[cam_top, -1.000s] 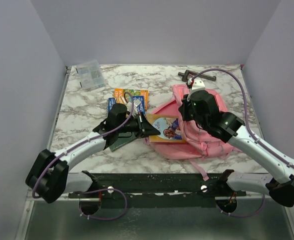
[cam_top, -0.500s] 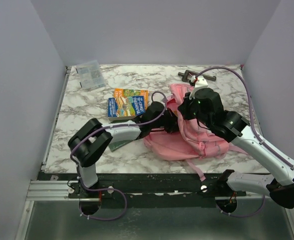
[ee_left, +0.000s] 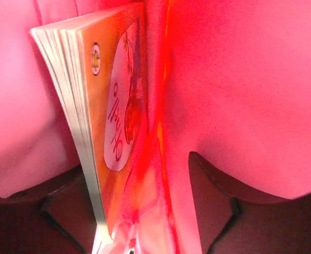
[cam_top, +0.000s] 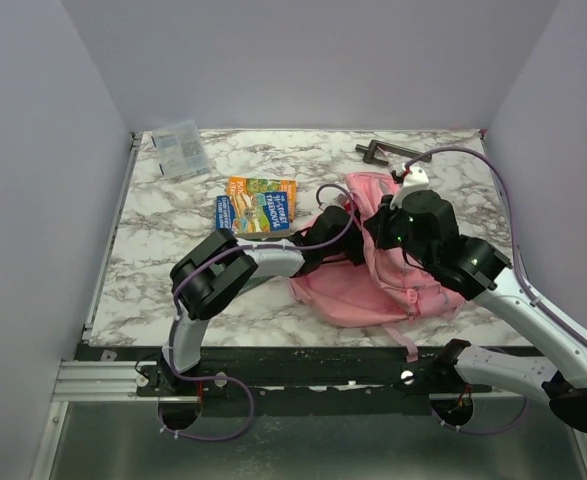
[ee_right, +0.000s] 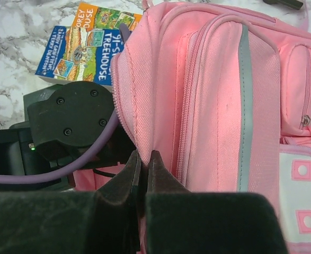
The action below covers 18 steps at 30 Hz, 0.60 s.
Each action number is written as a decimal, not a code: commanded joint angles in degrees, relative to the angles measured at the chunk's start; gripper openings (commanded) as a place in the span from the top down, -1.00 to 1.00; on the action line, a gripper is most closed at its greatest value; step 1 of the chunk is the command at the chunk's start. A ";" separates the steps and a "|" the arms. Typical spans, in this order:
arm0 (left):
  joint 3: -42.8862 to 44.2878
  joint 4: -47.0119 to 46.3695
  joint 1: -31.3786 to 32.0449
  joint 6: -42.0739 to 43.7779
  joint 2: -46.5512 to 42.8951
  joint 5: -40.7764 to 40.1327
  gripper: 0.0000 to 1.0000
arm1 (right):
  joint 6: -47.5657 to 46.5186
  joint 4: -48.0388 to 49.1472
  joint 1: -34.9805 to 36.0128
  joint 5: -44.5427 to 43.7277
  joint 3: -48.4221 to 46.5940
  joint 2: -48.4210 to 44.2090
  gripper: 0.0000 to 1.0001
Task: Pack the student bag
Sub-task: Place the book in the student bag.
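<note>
Marble table (cam_top: 153,235) bears student bag (cam_top: 353,295); books (cam_top: 258,205); clear packet (cam_top: 180,148); black tool (cam_top: 388,152)

right gripper (ee_right: 144,159): pinched shut on pink bag (ee_right: 219,106) opening edge | left arm (ee_right: 70,119): at opening | book (ee_right: 83,47): upright in bag

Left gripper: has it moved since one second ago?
Yes. The left gripper has gone right, from just in front of the treehouse book into the student bag, at its open mouth.

Soft even overhead light; red-washed, blurry left wrist view.
</note>
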<state>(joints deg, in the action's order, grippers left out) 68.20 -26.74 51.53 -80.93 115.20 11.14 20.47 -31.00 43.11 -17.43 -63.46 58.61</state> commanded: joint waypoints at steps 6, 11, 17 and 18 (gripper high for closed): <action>-2.83 9.09 0.02 0.55 -8.96 -0.44 -0.73 | -0.06 -0.35 -0.09 -9.19 -0.57 -3.74 0.99; -3.22 15.43 0.09 -1.84 -12.70 2.01 -0.75 | -0.64 -1.87 -0.10 -11.95 -1.60 -4.30 0.99; -11.56 15.76 -1.34 5.67 -22.93 1.65 -0.75 | -0.10 -6.56 -0.05 -17.07 -2.38 -3.79 0.99; -12.88 15.72 -1.98 8.51 -25.36 2.10 -0.76 | 0.11 -7.49 -0.08 -18.31 -2.04 -3.81 0.99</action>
<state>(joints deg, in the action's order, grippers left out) 60.73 -13.78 51.18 -80.40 98.67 11.86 20.45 -36.75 43.18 -26.98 -63.42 56.23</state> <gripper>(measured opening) 0.878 0.025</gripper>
